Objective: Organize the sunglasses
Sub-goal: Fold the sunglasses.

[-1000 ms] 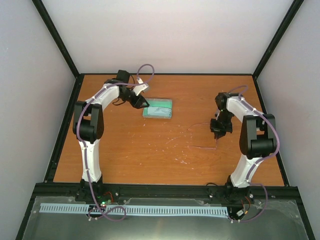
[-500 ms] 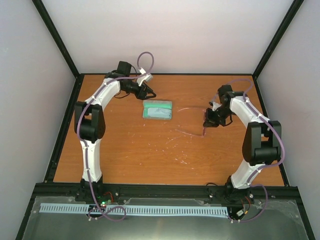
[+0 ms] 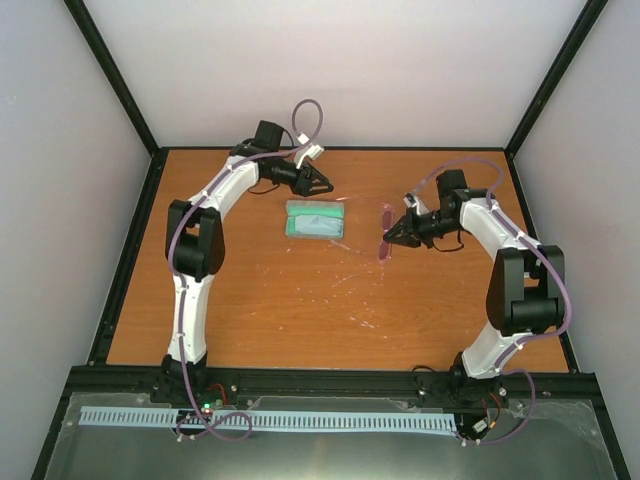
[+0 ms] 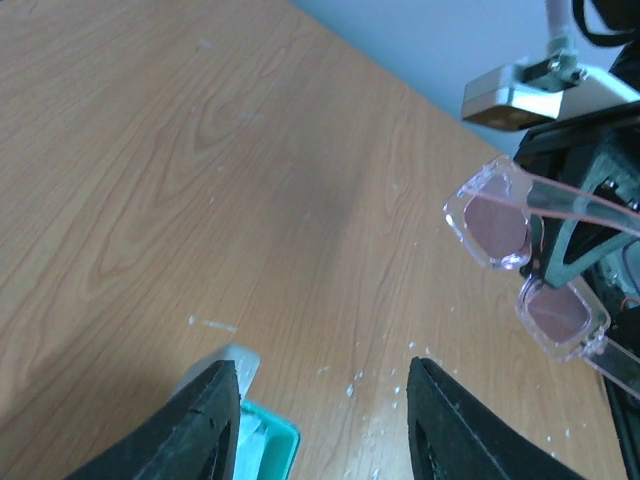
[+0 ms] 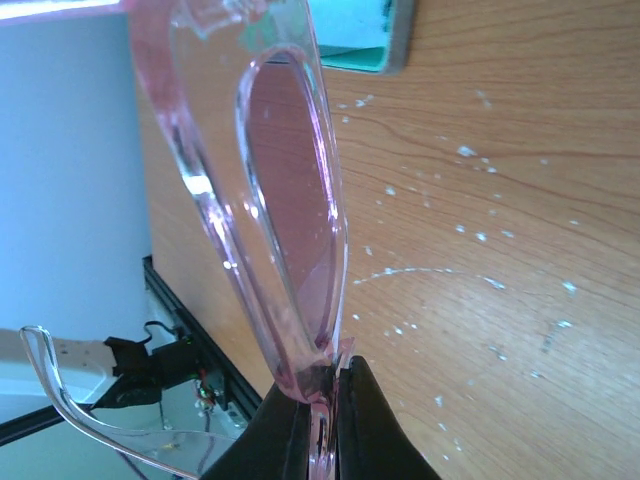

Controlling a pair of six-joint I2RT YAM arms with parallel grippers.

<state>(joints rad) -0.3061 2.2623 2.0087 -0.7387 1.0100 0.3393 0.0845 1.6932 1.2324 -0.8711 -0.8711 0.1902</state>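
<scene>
Sunglasses [image 5: 290, 200] are pinched by the frame in my right gripper [image 5: 322, 395], off the table with the long axis crosswise to my fingers; the open case [image 3: 315, 220] lies straight ahead of them, nearer my left gripper [image 4: 325, 400], which is spread and empty.

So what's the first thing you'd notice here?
The pink see-through sunglasses, pinched in the right hand and held up off the wooden table. Left of them lies an open case with a green inside, and the left hand hovers open behind it.
</scene>
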